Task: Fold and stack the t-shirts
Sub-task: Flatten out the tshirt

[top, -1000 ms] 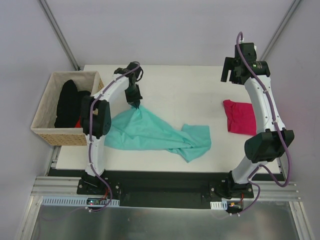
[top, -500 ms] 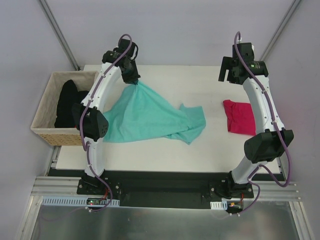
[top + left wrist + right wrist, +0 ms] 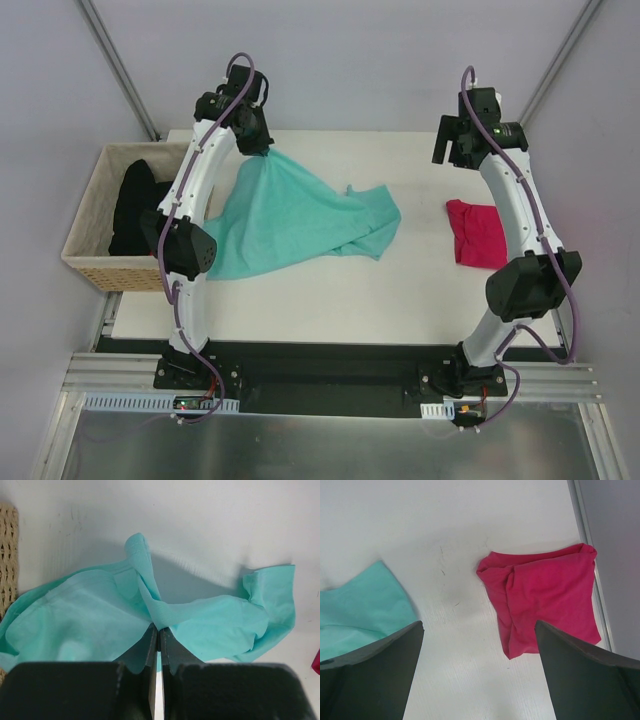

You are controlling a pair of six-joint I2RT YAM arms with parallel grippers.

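Observation:
My left gripper [image 3: 262,150] is shut on a pinch of the teal-green t-shirt [image 3: 290,215], held high over the table's far left. From the closed tips [image 3: 159,629] the teal cloth [image 3: 75,625] hangs down, its lower part draped rumpled on the table. The magenta-pink t-shirt [image 3: 480,235] lies folded near the right edge. My right gripper [image 3: 455,150] hovers raised at the far right, open, with nothing between its fingers. In the right wrist view the gripper [image 3: 479,625] looks down on the pink shirt [image 3: 545,600] and a teal corner [image 3: 360,605].
A tan woven basket [image 3: 85,265] stands on the table's left end with black t-shirts [image 3: 135,205] inside; its weave shows in the left wrist view [image 3: 7,545]. The white table [image 3: 400,290] runs between the two shirts, and its right edge lies just past the pink shirt.
My left gripper has risen and moved toward the far edge, dragging the teal shirt up and back; its trailing end slid away from the front edge. The right arm barely shifted.

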